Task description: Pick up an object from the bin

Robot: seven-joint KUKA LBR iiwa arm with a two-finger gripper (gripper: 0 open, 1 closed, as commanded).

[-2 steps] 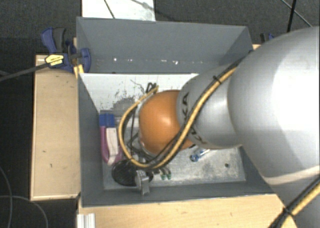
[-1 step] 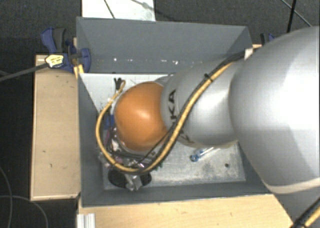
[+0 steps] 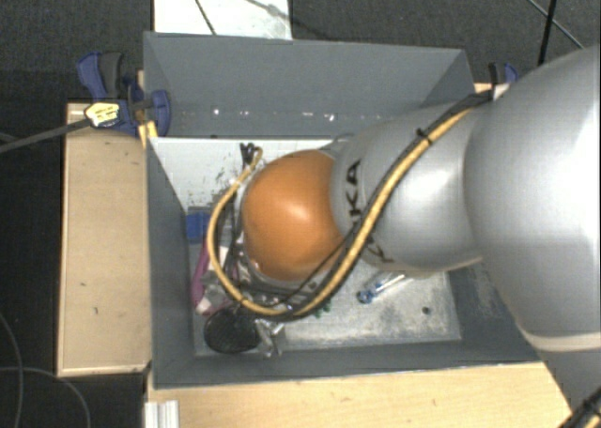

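Observation:
My gripper (image 3: 267, 330) sits low in the bin's front left corner, mostly hidden under the arm's orange cover. A black round thing (image 3: 228, 332) lies right beside it on the left, touching or nearly so. A pink and purple stick-like thing (image 3: 200, 278) leans along the left wall just above. A small blue thing (image 3: 195, 224) lies farther back by the same wall.
A clear pen-like thing with a blue cap (image 3: 377, 287) lies on the bin floor to the right of the gripper. Small green bits (image 3: 324, 307) show under the arm's cables. The arm covers the bin's middle and right.

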